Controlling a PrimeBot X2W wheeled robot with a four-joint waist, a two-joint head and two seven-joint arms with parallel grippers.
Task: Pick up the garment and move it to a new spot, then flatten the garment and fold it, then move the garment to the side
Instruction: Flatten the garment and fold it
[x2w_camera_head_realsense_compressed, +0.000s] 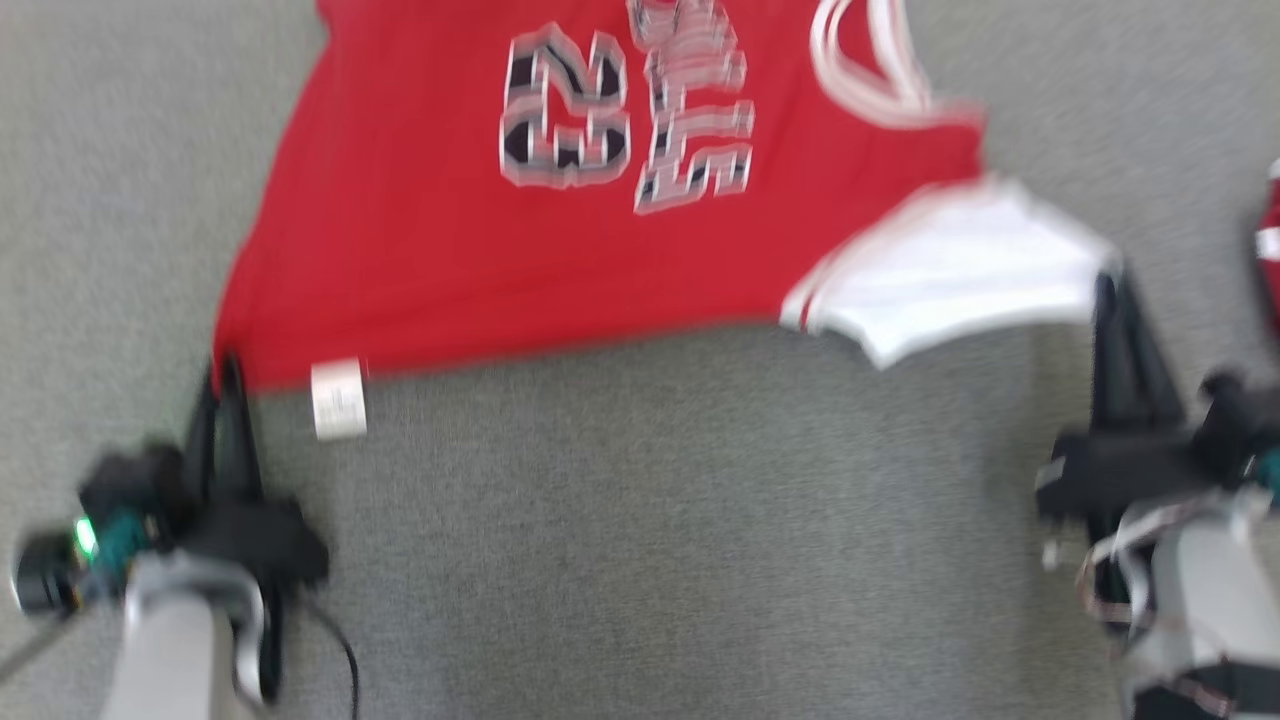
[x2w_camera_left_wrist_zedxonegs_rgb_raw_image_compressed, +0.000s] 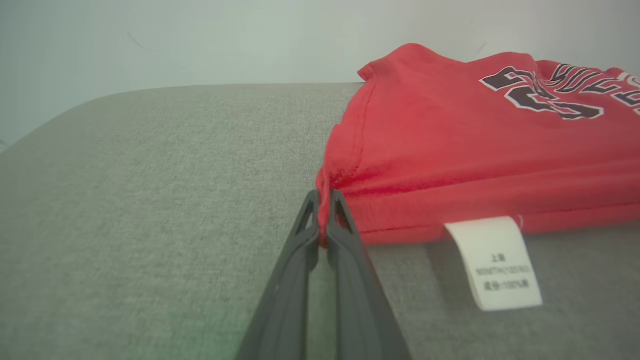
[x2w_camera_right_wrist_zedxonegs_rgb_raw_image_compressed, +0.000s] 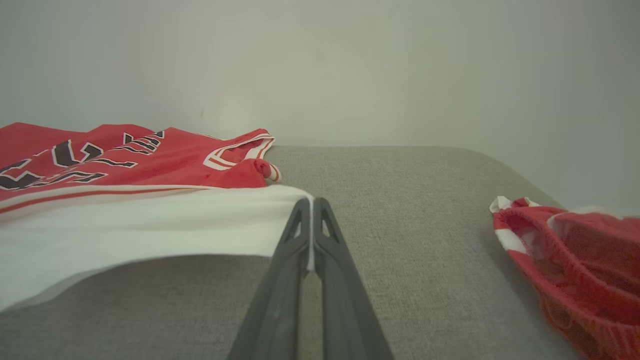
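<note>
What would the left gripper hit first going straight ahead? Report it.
The red jersey: the left gripper is shut on its hem corner. Past that, the grey surface looks bare to its far edge, though depth is unclear.

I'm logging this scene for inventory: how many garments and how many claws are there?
Garments: 2, the jersey and a red mesh piece at the right
Claws: 2, left claw and right claw, both shut on the jersey
Total: 4
</note>
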